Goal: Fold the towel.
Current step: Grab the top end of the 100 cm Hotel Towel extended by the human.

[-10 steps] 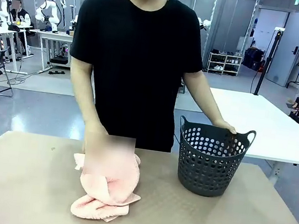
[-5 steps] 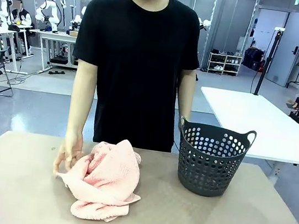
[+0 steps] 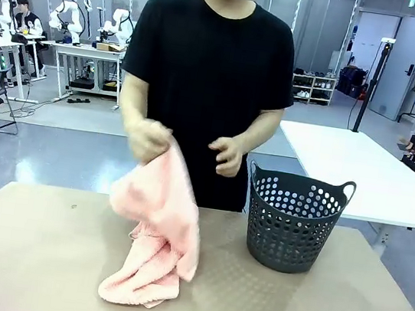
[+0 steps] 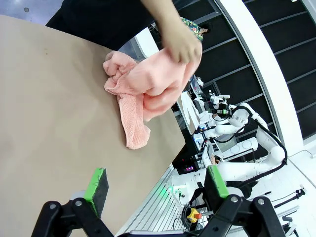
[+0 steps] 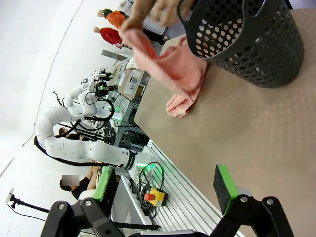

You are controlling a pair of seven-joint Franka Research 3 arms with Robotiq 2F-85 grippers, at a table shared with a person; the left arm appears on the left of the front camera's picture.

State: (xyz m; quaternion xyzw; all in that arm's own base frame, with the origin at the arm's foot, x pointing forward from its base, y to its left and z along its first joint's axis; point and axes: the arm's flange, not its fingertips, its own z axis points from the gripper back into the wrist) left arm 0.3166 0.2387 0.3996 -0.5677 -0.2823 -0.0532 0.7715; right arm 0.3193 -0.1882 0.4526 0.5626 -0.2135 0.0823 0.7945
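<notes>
The pale pink towel [image 3: 157, 230] hangs bunched from the person's hand [image 3: 149, 138], its lower end still resting on the brown table [image 3: 23, 253]. The person's other hand [image 3: 229, 155] is raised beside it, holding nothing. The same towel [image 4: 143, 89] shows in the left wrist view, lifted by a hand [image 4: 181, 45], and the towel [image 5: 170, 74] shows again in the right wrist view. My left gripper [image 4: 155, 185] stands open above the near table edge, far from the towel. My right gripper [image 5: 165, 185] is open too, with nothing between its fingers.
A dark perforated basket [image 3: 294, 220] stands on the table at the right, also seen as the basket [image 5: 247, 39] in the right wrist view. A white table [image 3: 360, 169] lies beyond it. The person stands at the far edge.
The person has lifted one end of the towel from the table up to waist height. The other hand has left the basket rim and now hovers near the raised towel.
</notes>
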